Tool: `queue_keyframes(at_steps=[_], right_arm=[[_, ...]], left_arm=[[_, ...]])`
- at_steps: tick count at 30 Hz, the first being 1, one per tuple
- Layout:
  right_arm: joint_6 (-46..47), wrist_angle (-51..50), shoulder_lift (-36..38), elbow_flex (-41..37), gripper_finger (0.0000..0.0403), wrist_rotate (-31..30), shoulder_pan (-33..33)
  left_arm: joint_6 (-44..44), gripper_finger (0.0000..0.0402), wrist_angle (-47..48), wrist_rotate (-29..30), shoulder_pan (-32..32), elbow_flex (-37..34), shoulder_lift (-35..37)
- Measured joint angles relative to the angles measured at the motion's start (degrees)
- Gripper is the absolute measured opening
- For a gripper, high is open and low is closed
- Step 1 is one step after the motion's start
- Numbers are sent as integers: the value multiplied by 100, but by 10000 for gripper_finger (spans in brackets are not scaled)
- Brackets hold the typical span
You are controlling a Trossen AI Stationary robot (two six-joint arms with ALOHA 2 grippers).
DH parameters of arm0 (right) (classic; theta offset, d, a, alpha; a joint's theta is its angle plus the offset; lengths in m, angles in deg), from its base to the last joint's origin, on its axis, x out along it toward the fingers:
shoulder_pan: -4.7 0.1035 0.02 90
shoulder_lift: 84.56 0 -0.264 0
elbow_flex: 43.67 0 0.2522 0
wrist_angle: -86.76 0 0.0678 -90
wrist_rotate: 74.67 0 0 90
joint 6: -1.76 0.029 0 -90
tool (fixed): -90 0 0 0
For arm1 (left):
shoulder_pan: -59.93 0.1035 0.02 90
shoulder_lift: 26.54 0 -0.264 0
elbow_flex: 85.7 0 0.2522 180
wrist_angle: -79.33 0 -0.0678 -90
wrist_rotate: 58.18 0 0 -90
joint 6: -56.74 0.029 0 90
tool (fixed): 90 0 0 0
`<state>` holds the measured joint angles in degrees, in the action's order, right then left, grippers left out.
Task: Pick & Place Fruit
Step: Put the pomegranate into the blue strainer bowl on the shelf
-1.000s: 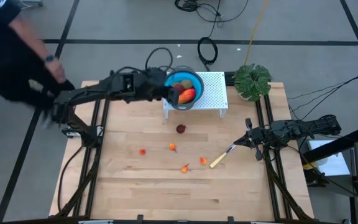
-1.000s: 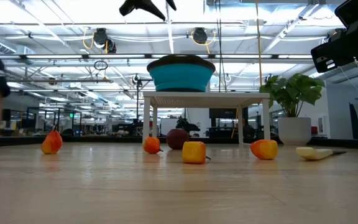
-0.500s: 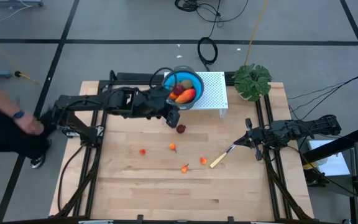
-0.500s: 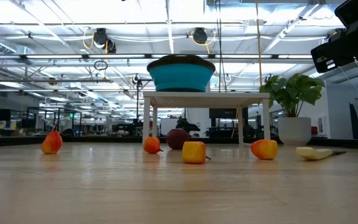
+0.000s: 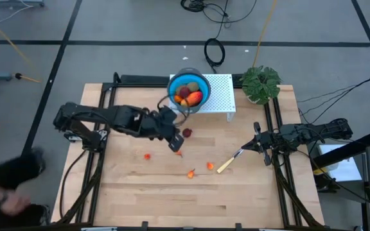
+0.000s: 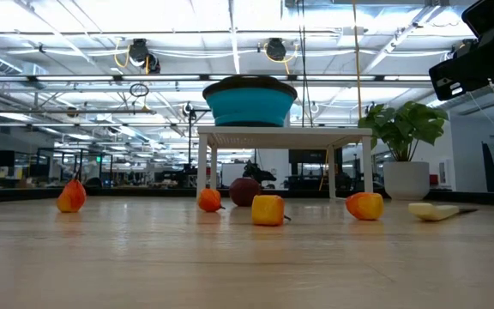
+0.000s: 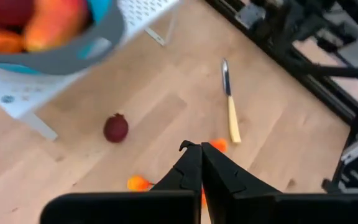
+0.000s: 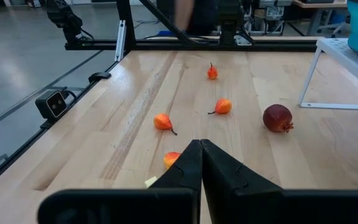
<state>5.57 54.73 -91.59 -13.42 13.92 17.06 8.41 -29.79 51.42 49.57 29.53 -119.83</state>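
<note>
left gripper: fingers pressed together, empty | dark red toy pomegranate ball on wood table, in front of white perforated stand, just beside left gripper toward stand | left arm nearer | right gripper closed, parked well apart from stand

Table: pale wood planks, showing a matt grain. Rack: white perforated sheet, looking like metal. Bowl: reading as smooth blue plastic. Dark red ball: showing a dull sheen.

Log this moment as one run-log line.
left gripper: shut, over table near dark red ball | right gripper: shut, waiting | bowl: holds fruit
</note>
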Motion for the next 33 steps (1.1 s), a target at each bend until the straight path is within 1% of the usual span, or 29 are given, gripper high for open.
queue_keyframes(at_steps=[7, 10, 13, 19, 23, 33], right_arm=[[0, -2, 0, 0, 0, 0, -1], [0, -2, -2, 2, 0, 0, 0], [0, -5, -2, 2, 0, 0, 0], [0, -2, -2, 2, 0, 0, 0], [0, -4, -1, 2, 0, 0, 0], [0, -3, -2, 0, 0, 0, -1]], left_arm=[[-87, 5, 211, -18, -258, -12, -475], [-362, 2, 509, -215, -272, -12, -719], [-479, 11, 805, -468, -260, -12, -949], [-628, 35, 1071, -629, -246, -14, -1311], [-601, 58, 1050, -629, -238, -14, -1370], [-436, 142, 993, -605, -22, -14, -1359]])
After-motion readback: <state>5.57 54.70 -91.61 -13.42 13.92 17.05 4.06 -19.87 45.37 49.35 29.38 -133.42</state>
